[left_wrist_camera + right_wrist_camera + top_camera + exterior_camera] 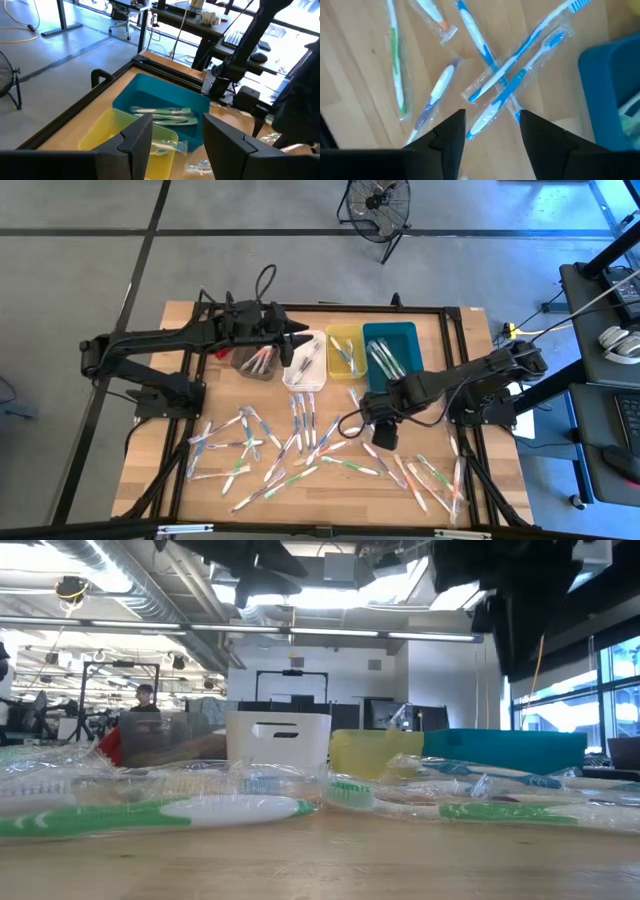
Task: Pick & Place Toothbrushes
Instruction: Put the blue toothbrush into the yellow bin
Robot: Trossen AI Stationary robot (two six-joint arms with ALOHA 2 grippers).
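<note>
Blue toothbrushes (506,75) lie crossed beneath right pincer (490,131).

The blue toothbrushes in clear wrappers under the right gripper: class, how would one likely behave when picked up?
The blue toothbrushes look thin and light, so probably easy to lift. Their glossy clear wrappers may make them slippery. They lie crossed, so lifting one could drag or shift another. The right gripper hovers open above them.
</note>
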